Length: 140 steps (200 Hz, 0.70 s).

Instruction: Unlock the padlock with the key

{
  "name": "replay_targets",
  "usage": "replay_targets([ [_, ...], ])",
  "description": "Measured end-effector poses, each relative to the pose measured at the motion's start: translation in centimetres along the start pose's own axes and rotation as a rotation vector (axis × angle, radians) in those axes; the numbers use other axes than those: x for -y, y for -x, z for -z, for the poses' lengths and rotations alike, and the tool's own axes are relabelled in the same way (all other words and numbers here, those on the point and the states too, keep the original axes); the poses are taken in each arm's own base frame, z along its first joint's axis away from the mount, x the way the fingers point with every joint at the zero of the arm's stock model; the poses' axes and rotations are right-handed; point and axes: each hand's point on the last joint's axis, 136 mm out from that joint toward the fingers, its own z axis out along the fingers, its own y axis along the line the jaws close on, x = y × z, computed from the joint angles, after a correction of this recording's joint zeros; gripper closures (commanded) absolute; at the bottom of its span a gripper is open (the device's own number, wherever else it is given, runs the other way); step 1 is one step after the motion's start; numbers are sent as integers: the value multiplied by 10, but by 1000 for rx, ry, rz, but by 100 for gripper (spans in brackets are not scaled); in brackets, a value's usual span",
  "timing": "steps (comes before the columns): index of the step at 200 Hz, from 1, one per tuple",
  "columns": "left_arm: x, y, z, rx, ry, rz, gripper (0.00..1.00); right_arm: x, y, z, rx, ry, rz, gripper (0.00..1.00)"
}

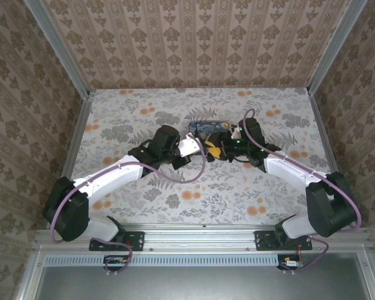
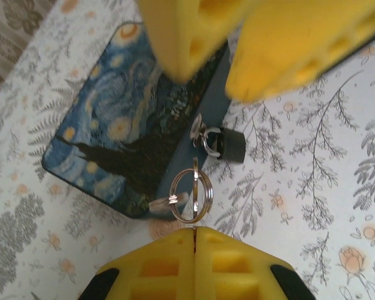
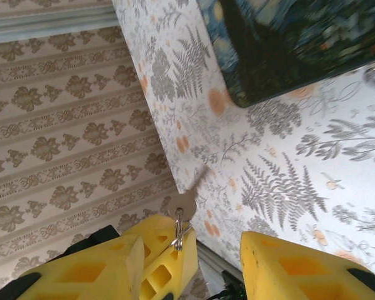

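Yellow left gripper (image 2: 194, 232) pinches key ring (image 2: 192, 195) near padlock (image 2: 228, 145), blue box (image 2: 112, 125).

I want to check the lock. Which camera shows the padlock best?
The left wrist view: the padlock sits sharp beside the blue box, shackle visible. In the top external view it is too small to tell; in the right wrist view, too blurred.

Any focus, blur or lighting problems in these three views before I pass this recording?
Top external: even light, no glare, sharp throughout. Left wrist: the key ring and padlock are in focus, but the right gripper, close to the lens, is a soft yellow blur. Right wrist: the blue box at the top is smeared, while the wallpaper reads sharper.
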Motion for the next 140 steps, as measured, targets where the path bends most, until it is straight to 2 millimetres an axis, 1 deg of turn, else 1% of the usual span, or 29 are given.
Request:
replay_targets([
  [22, -1, 7, 0, 32, 3, -17, 100, 1, -10, -13, -34, -4, -18, 59],
  [45, -1, 10, 0, 45, -1, -27, 100, -1, -15, -21, -51, 1, -30, 60],
  [64, -1, 11, 1, 49, -1, -28, 100, -3, -15, -22, -51, 8, -29, 61],
  [93, -1, 13, 3, 56, -1, -30, 100, -8, -14, -22, -48, 23, -30, 71],
  [140, 0, 12, 3, 55, -2, -34, 100, -10, -14, -22, -46, 33, -24, 82],
])
